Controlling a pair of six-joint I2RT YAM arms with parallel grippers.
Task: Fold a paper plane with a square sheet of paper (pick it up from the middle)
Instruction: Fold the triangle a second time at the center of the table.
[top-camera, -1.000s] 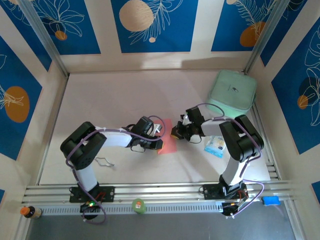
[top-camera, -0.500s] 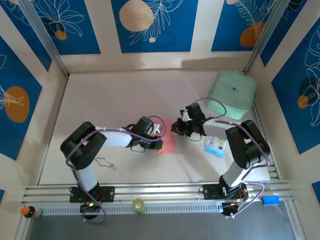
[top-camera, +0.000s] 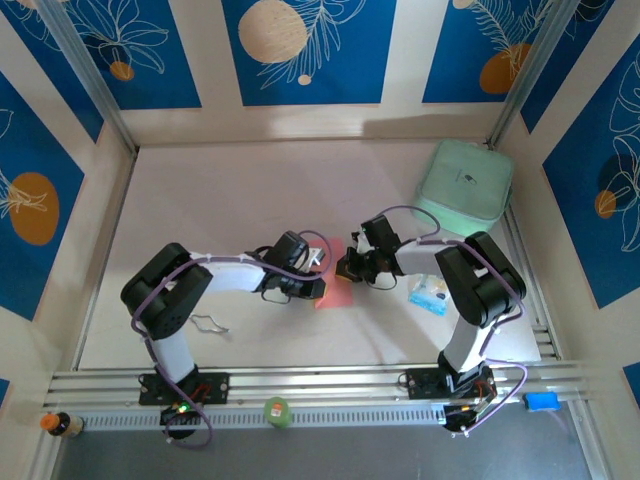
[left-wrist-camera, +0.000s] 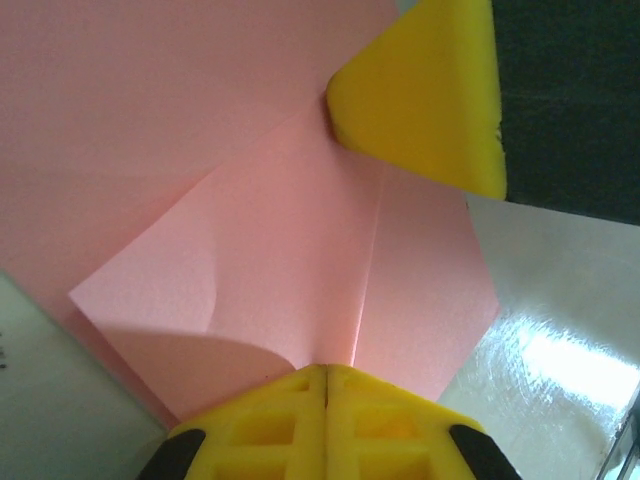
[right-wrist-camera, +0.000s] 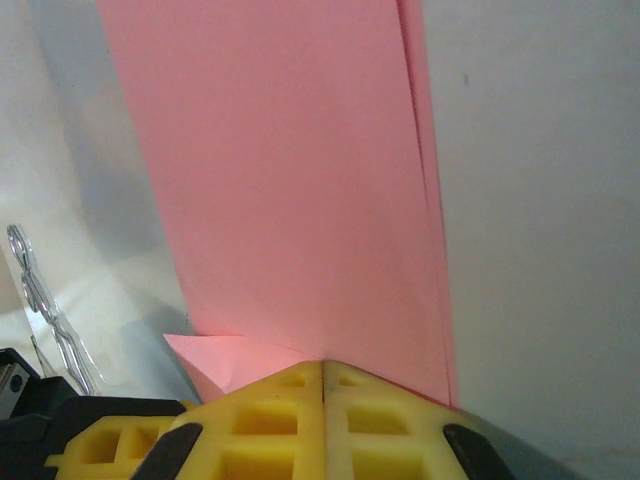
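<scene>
Lying mid-way across the bench (top-camera: 230, 200), the part-folded paper (top-camera: 337, 292) looks thin, light, floppy, easily torn; best pinched at its centre crease. Both left hand (top-camera: 318, 287) and right hand (top-camera: 345, 268) are pressed together, tips against it.

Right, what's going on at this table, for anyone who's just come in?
Two robot arms are working on a thin pink-red sheet of paper in the middle of the pale table. The left gripper and right gripper are both shut, with their yellow tips at the sheet from opposite sides. The sheet shows a centre crease and folded flaps, but it is not yet a plane. I can't tell whether they pinch or press it.
</scene>
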